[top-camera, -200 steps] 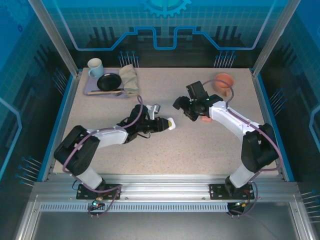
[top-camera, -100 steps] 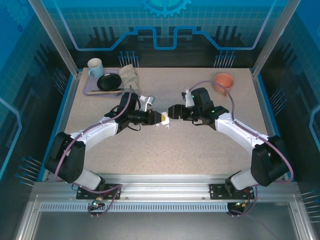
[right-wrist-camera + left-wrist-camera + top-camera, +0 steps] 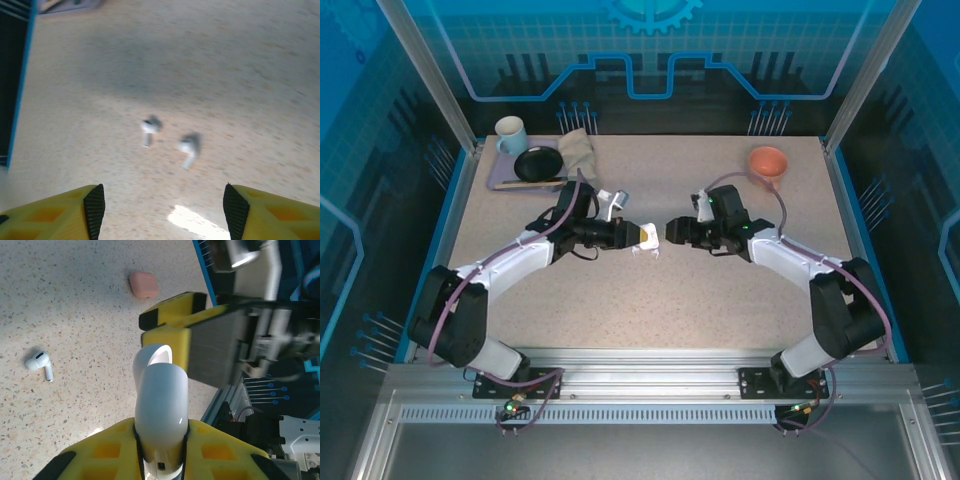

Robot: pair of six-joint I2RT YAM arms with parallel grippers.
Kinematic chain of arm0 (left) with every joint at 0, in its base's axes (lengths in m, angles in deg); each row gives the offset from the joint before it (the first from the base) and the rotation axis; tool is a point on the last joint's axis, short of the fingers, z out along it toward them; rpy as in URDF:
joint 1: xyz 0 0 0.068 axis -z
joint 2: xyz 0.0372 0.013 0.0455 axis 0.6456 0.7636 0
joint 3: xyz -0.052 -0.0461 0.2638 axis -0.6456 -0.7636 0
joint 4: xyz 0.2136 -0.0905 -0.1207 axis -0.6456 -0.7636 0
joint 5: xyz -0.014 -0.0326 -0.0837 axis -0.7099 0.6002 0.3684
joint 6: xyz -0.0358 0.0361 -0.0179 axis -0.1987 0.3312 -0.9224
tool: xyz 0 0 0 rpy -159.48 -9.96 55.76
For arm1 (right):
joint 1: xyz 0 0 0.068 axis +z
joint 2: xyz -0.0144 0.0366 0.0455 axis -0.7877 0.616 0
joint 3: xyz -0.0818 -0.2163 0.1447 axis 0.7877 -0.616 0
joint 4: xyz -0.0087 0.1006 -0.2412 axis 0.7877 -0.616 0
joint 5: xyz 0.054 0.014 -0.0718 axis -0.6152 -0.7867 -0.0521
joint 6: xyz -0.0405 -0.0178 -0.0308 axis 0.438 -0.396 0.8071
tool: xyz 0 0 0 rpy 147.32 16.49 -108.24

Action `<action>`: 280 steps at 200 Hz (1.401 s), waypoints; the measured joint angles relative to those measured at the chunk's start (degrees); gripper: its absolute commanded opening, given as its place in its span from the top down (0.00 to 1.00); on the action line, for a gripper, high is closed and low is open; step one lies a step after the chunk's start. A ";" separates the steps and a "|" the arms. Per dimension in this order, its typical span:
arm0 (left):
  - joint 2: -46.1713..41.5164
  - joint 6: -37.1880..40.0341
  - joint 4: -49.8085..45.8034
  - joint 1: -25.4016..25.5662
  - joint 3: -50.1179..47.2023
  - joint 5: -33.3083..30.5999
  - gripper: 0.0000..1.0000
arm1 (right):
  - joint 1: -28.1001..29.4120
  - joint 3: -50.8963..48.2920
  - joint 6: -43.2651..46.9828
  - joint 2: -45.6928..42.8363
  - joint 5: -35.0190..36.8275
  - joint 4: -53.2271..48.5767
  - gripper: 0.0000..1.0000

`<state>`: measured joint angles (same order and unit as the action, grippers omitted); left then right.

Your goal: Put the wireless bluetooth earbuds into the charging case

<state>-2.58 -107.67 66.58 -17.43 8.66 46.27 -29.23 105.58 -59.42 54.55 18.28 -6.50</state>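
Speckled tabletop point(image 3: 225, 60): 2 white stemmed earbuds point(image 3: 148, 127); left gripper point(image 3: 645, 235) clamps case point(image 3: 161, 405), right gripper point(image 3: 163, 200) spread.

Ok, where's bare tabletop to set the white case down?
Crowded: centre, where left tool and right tool meet by white earbuds, and the tray corner. Free: near strip in front of them, and far middle between cloth and orange bowl.

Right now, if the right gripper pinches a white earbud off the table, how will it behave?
The earbud looks tiny and glossy, so it will probably be light and may slip. Its rounded head could let it pivot or skid if nudged.
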 measured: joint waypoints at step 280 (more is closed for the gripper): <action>-1.03 0.24 -0.52 -1.62 0.44 1.27 0.89 | 0.79 -0.48 -3.93 1.01 -8.11 8.87 0.39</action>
<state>-3.60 -107.43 66.05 -19.05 9.10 47.54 -28.45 105.10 -63.36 55.55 10.17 2.37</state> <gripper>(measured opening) 0.193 0.615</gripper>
